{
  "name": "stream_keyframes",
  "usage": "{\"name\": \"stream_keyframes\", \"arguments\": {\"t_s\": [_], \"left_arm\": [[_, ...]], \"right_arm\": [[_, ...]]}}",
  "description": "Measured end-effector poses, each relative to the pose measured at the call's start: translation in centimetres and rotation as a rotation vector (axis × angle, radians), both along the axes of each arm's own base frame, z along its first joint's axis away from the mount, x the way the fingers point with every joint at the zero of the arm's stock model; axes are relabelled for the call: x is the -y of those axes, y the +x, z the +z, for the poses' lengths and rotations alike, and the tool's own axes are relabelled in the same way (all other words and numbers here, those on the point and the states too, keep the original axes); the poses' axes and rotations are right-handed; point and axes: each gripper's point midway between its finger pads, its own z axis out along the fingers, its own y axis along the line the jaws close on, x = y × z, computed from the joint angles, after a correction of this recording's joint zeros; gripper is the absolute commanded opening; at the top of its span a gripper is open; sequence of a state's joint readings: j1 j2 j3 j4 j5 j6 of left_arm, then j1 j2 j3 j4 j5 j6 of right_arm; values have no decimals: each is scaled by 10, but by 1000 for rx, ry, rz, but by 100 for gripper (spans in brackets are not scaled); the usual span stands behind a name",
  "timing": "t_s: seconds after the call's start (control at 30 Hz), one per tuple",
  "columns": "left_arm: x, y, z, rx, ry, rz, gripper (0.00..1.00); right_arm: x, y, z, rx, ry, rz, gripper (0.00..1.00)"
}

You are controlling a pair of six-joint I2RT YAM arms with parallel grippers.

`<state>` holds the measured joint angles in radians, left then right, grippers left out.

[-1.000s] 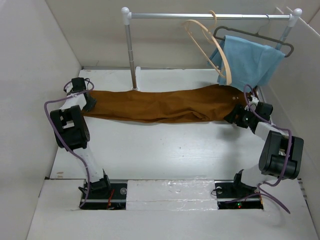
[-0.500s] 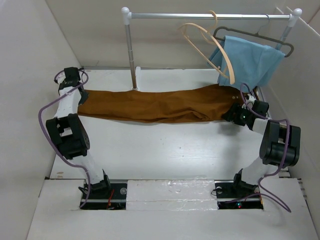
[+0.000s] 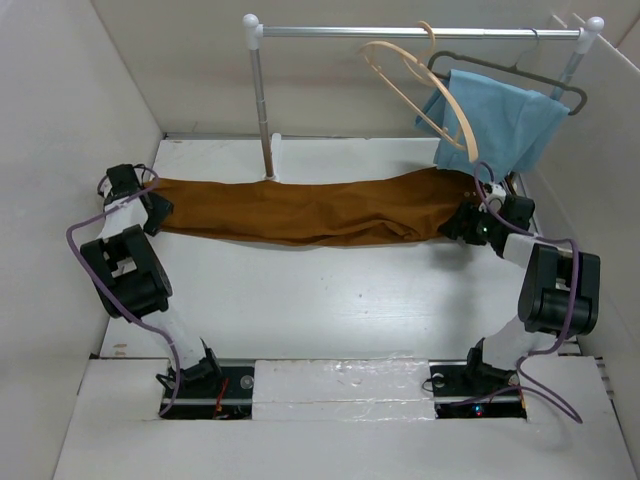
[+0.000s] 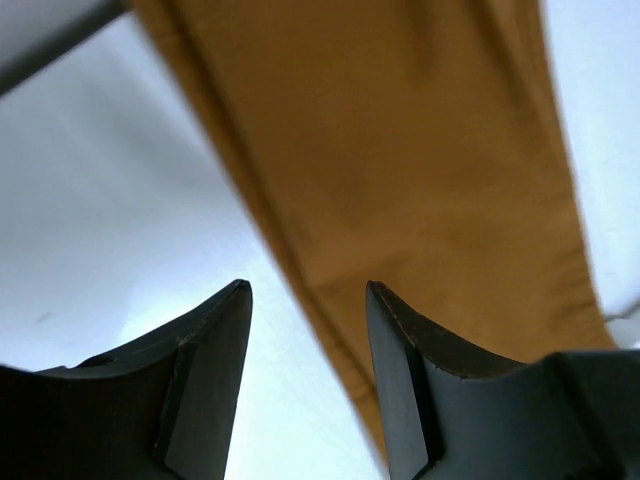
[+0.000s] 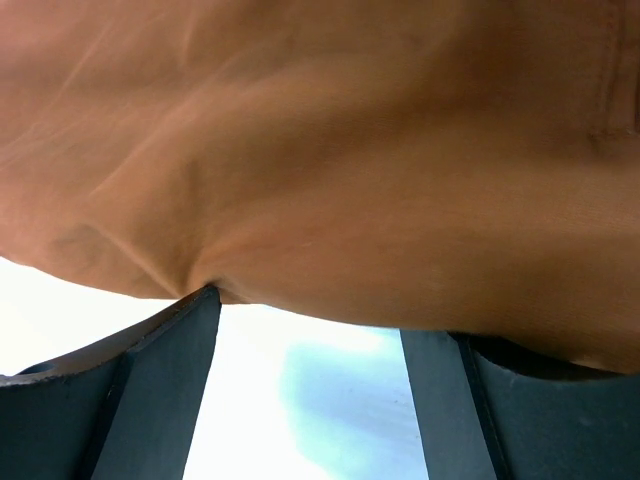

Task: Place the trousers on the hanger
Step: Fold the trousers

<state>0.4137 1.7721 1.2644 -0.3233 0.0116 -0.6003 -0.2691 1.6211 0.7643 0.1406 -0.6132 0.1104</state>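
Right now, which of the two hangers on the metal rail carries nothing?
The pale beige wooden hanger, on the left; the thin dark grey hanger holds the light blue cloth.

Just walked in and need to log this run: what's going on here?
Two robot arms are working on rust-brown trousers, which lie stretched flat across the white table. The left gripper sits at the leg end, the right gripper at the waist end; both have open jaws at the cloth's edge, neither lifting it. The beige wooden hanger hangs bare on the rail, beside a dark grey hanger carrying a light blue cloth. The trousers are not yet on the hanger.
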Motion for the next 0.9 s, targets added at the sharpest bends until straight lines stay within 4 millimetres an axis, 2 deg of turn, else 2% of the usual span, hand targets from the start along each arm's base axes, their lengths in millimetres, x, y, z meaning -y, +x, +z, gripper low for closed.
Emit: {"name": "stream_keyframes", "arguments": {"t_s": [0.1, 0.23, 0.33, 0.43, 0.57, 0.73, 0.9], "left_arm": [[4, 19, -2, 60, -23, -28, 40], [8, 33, -7, 98, -44, -47, 34], [4, 41, -10, 93, -49, -44, 31], [-5, 51, -13, 75, -38, -25, 32], [-14, 41, -20, 16, -5, 21, 40], [-20, 30, -26, -34, 8, 46, 41], [-17, 31, -37, -50, -21, 35, 39]], "right_arm": [[-4, -2, 4, 10, -11, 23, 77], [-5, -4, 6, 15, -19, 41, 77], [-6, -7, 5, 10, -24, 49, 77], [-7, -9, 8, 17, -28, 56, 77], [-7, -10, 12, 24, -35, 64, 76], [-8, -11, 12, 25, -36, 67, 76], [-12, -11, 12, 26, -37, 78, 76]]}}
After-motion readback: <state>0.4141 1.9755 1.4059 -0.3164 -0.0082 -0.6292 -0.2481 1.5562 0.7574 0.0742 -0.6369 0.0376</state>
